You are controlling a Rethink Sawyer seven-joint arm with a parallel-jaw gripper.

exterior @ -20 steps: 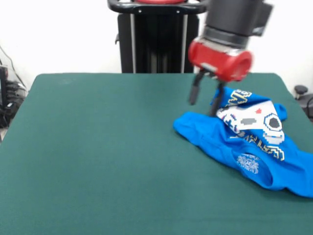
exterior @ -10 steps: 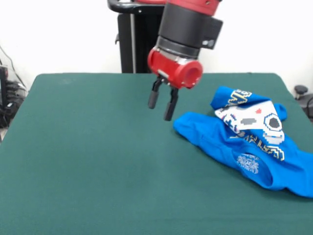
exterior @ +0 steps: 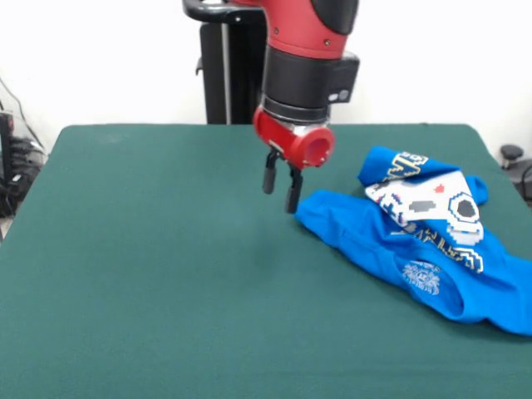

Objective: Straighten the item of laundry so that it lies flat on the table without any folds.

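Note:
The bright blue T-shirt (exterior: 391, 249) lies crumpled on the right side of the dark green table (exterior: 150, 266). It is bunched and folded over itself, with the white pixel controller print (exterior: 432, 199) and part of the yellow lettering facing up. A small round print shows on its lower part. My gripper (exterior: 281, 189) hangs from the red and black arm just left of the shirt's left edge, above the bare table. Its two black fingers stand a little apart and hold nothing.
The robot's black pedestal (exterior: 241, 75) stands behind the table's far edge. Cables and dark gear (exterior: 12, 166) sit off the left edge. A small dark object (exterior: 509, 155) sits off the right edge. The shirt reaches the picture's right edge.
The gripper moved left from over the shirt's upper part to a spot beside its left edge, and has come lower. The shirt lies as before.

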